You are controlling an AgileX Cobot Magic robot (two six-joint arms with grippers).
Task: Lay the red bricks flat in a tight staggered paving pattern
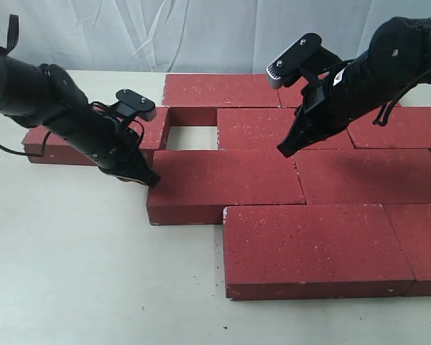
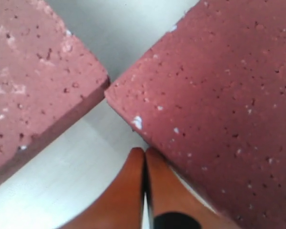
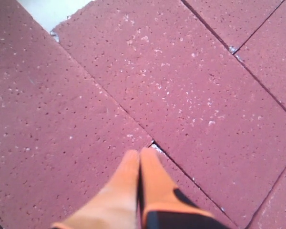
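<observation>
Nearest lies one of the red bricks (image 1: pixel 316 248), flat in the front row. Behind it more rows lie flat and staggered on the bench (image 1: pixel 72 287), with one open gap (image 1: pixel 192 136) left of centre. The left hand (image 1: pixel 149 180) is pressed narrow and holds nothing, its tip just beside a middle-row brick's corner. The right hand (image 1: pixel 284 149) is also narrow and empty, over a seam between bricks.

Even bright light, wrist views soft
</observation>
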